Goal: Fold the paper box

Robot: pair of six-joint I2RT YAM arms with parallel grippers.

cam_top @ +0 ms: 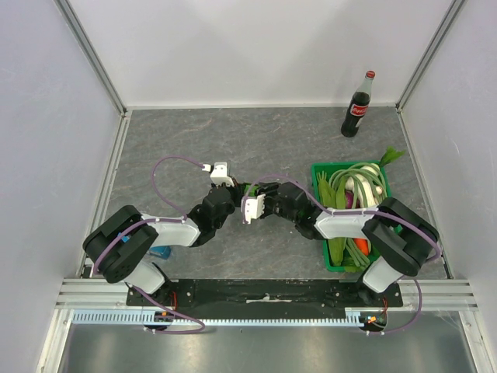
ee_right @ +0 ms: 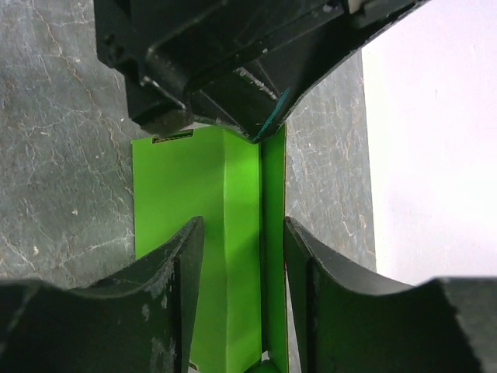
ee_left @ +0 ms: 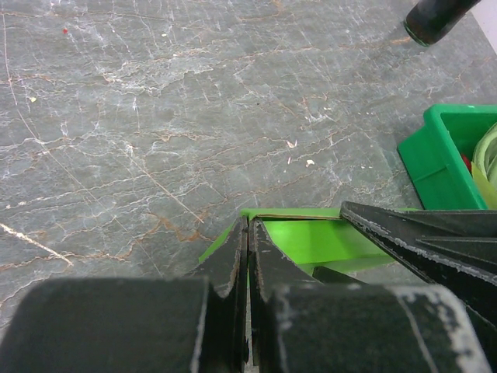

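While the left jaws clamp the paper box (ee_right: 233, 233), the right jaws straddle it, part-open.

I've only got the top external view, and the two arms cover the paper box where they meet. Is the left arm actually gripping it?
Observer: Yes. The left wrist view shows the left jaws shut on an edge of the paper box.
Operator: And the right jaws?
Observer: They are open in the right wrist view, with one finger on each side of an upright flap.
Operator: Is the rest of the box lifted?
Observer: Yes, it looks so. The wide panel is held up above the table, and a straight crease runs along it beside the flap.
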